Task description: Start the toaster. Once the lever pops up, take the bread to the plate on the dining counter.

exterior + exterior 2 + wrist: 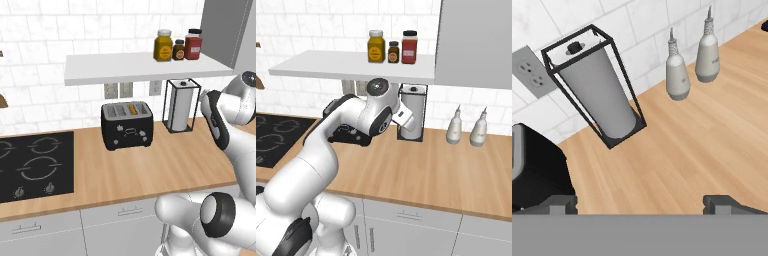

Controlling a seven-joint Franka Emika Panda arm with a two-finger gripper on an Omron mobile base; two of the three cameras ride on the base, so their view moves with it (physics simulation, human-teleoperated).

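The black toaster (127,125) stands on the wood counter against the tiled wall, right of the stove. Its levers are small light-grey tabs toward the left and right of the front face. The bread (131,108) stands in one of the top slots, only its orange-brown edge showing. In the hand view my gripper (644,204) is open, its fingertips (562,203) wide apart over bare counter with nothing between them. A corner of the toaster (537,165) lies at that view's lower left. My arm covers most of the toaster (348,135) in the right base view. The plate and dining counter are out of view.
A paper towel roll in a black wire holder (181,106) stands just right of the toaster. Two grey bottles (454,127) stand further right by the wall. A black stove (35,165) lies to the left. A white shelf (145,67) carrying three jars hangs above the toaster.
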